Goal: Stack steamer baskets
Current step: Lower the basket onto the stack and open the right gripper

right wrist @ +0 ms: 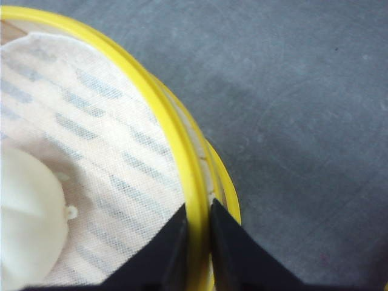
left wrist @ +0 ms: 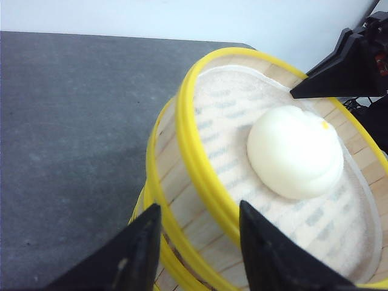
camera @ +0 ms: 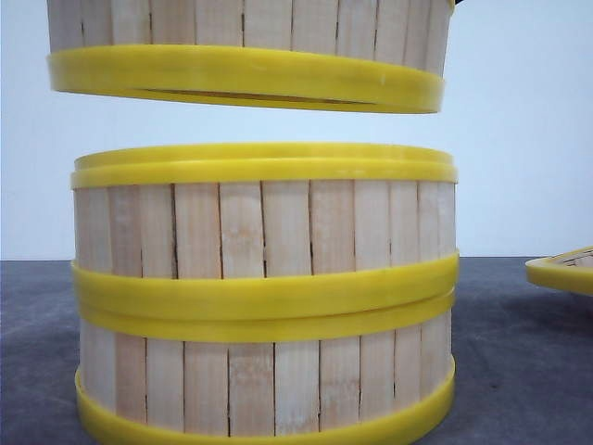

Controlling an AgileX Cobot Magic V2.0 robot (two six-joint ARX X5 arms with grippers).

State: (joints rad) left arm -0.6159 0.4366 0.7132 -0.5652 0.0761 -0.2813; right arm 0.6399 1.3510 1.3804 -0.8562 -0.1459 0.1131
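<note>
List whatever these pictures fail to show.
- Front view: top basket cut off by the upper edge; both hands out of frame.
- Front view: lid cut by the right edge.
- All views: insides of the lower baskets, hidden by walls and the top basket.
- Left wrist view: whether the left hand grips the rim; contact unclear.

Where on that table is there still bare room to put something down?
Bare grey table lies beside the stacked baskets, on the left claw's side. More shows beyond the rim that the right claw pinches. Above the stack it is crowded: the lifted basket hangs there.
</note>
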